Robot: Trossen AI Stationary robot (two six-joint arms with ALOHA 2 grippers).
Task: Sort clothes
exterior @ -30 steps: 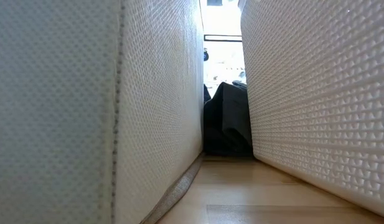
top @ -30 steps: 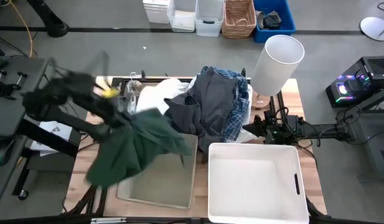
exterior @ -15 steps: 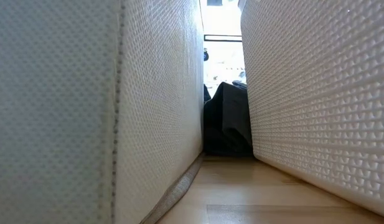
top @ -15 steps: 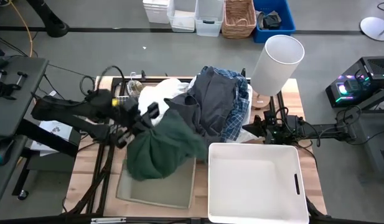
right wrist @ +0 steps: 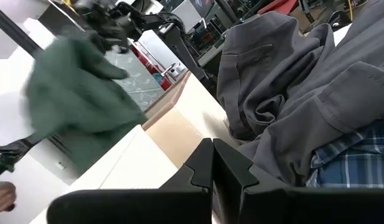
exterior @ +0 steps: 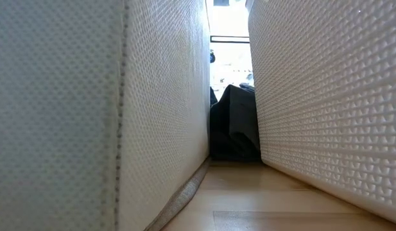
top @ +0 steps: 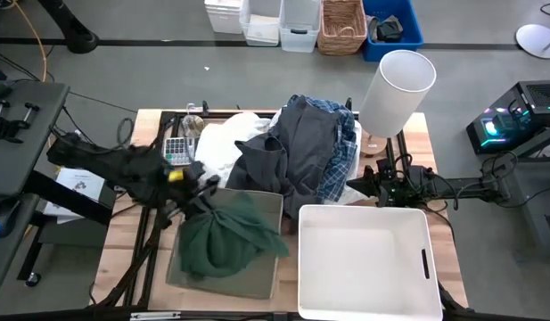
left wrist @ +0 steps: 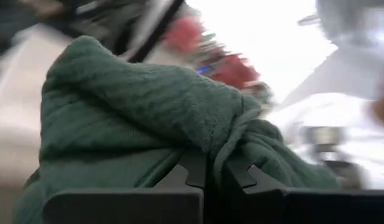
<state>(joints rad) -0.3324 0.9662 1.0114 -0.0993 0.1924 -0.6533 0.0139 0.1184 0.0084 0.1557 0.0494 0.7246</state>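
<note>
My left gripper (top: 200, 191) is shut on the dark green garment (top: 225, 239), which hangs bunched over the open beige fabric bin (top: 267, 207) at the table's near left. The garment also shows in the right wrist view (right wrist: 79, 112). The clothes pile sits at the table's middle and far side: a dark grey garment (top: 297, 147), the blue-and-white plaid shirt (top: 340, 178) and white garments (top: 225, 141). My right gripper (right wrist: 213, 158) is shut, and waits beside the pile's right side (top: 357, 185). My left gripper pinches a bunched fold of the green garment (left wrist: 224, 134) between its two fingers, several layers gathered. The fingers come from the table's left, pointing nearly level. The garment hangs slack below them, its lower part (top: 223, 259) in the air above the beige bin.
A rigid white plastic bin (top: 422, 234) stands at the near right, close beside the beige bin; the low view looks along the narrow gap between their walls (exterior: 88, 115) (exterior: 326, 96). A white cylindrical lampshade (top: 398, 89) stands at the far right. Several containers (top: 341, 25) stand on the floor beyond.
My left gripper has carried the green garment toward the table's near edge and right, and down. The garment hung spread over the beige bin's left edge; now it hangs bunched above the bin. The gripper stays shut on it.
</note>
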